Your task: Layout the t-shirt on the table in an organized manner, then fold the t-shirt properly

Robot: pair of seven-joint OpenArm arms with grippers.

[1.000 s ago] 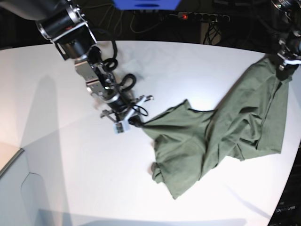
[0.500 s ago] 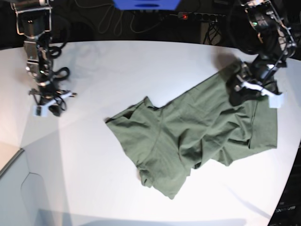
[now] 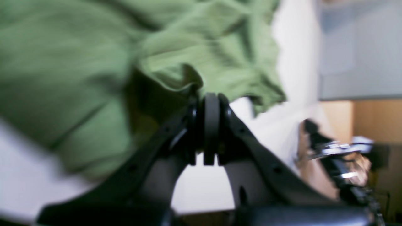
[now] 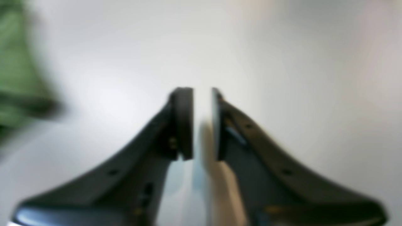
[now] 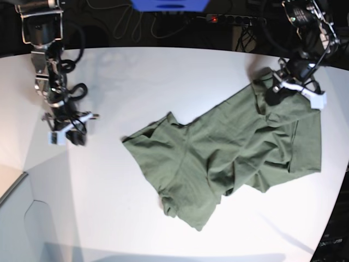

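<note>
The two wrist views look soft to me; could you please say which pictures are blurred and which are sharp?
Left wrist view: the t-shirt is smeared, while the left tool, shut on it, is fairly crisp. Right wrist view: everything is hazy, the right tool and the table alike. Base view: sharp, with soft arm shadows and curved table edges.

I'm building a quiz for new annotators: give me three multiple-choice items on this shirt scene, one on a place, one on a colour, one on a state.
1. Where is the right end effector?
A. over bare table, apart from the t-shirt
B. on the shirt's middle
C. off the table

2. The t-shirt's colour?
A. white
B. olive green
C. blue

3. The left end effector is:
A. wide open
B. out of view
C. shut on the t-shirt

Key: 1 A, white tabletop shows between its parted pads; 2 B, plain in every view; 3 C, pads meet at a fold of cloth.
</note>
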